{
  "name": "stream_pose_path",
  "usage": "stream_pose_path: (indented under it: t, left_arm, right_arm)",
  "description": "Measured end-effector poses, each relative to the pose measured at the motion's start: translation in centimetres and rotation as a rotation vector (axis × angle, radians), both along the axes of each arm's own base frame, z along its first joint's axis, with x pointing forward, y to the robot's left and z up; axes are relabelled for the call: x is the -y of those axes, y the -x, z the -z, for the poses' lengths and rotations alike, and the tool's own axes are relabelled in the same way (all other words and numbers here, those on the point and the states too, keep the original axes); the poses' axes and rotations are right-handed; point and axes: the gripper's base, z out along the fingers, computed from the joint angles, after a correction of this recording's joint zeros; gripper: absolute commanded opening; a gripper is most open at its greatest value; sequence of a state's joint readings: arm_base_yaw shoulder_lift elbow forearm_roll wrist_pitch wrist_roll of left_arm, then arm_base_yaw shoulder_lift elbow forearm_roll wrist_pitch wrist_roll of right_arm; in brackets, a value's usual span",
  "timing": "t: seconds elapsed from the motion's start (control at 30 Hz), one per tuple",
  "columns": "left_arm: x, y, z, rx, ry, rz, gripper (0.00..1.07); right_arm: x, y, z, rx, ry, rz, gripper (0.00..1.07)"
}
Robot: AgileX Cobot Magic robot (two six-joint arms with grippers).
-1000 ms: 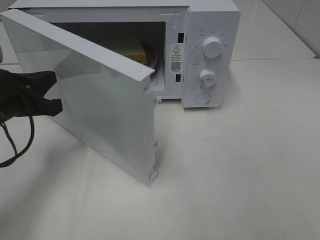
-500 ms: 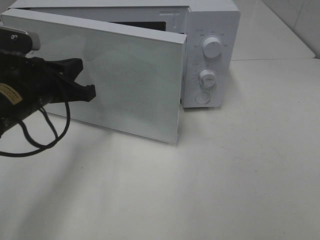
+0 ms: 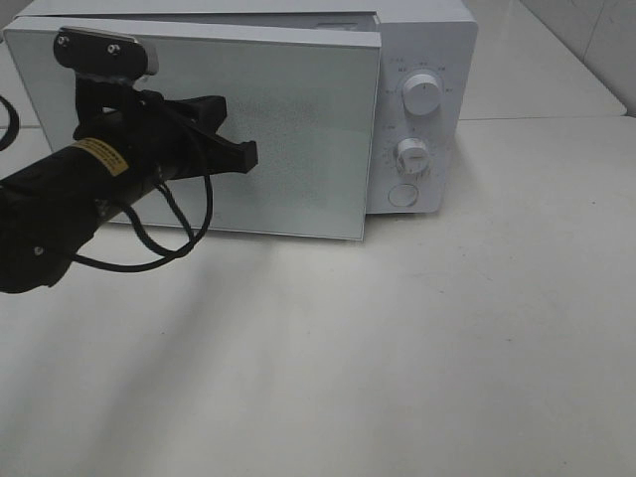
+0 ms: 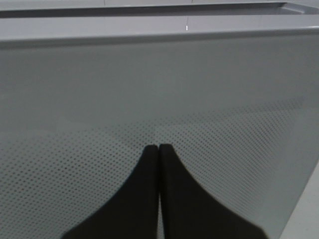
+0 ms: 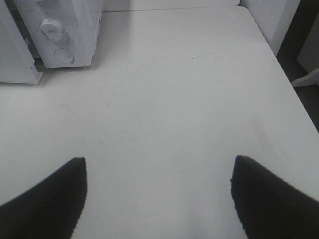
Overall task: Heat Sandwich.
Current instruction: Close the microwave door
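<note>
The white microwave (image 3: 422, 60) stands at the back of the table, its door (image 3: 298, 129) swung almost flat against the front. The sandwich is hidden behind that door. My left gripper (image 3: 246, 151) is shut with nothing in it, its black tips pressed against the door's dotted panel (image 4: 224, 134); in the left wrist view the two fingertips (image 4: 149, 154) meet on the panel. My right gripper (image 5: 158, 169) hangs open over bare table, away from the microwave, holding nothing.
Two white dials (image 3: 421, 96) and a round button (image 3: 401, 195) sit on the microwave's control panel. A black cable (image 3: 169, 243) loops below the left arm. The table's right edge (image 5: 294, 94) shows in the right wrist view.
The door has swung from wide open to nearly closed, hiding the sandwich. My left gripper moved right and toward the microwave with it. The right gripper stayed still.
</note>
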State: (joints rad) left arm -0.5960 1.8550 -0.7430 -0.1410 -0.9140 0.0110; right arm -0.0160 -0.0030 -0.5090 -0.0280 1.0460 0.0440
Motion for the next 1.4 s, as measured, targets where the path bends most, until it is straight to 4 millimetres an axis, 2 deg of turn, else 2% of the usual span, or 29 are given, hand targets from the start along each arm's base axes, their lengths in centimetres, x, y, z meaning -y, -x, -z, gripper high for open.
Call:
stream_pose_path:
  t: [0.37, 0.83, 0.97, 1.4]
  left_arm:
    - [3.9, -2.0, 0.0, -0.007, -0.041, 0.011, 0.00]
    - [7.1, -3.7, 0.1, -0.044, -0.077, 0.043, 0.00]
    - [7.5, -4.3, 0.2, -0.040, -0.073, 0.027, 0.00]
    - [7.7, -4.4, 0.2, -0.046, -0.081, 0.034, 0.00]
  right_arm:
    - [0.0, 0.0, 0.0, 0.000, 0.000, 0.000, 0.76]
    - [0.0, 0.0, 0.0, 0.000, -0.001, -0.001, 0.76]
    - [0.0, 0.0, 0.0, 0.000, -0.001, -0.001, 0.76]
    - [0.0, 0.0, 0.0, 0.000, -0.001, -0.001, 0.76]
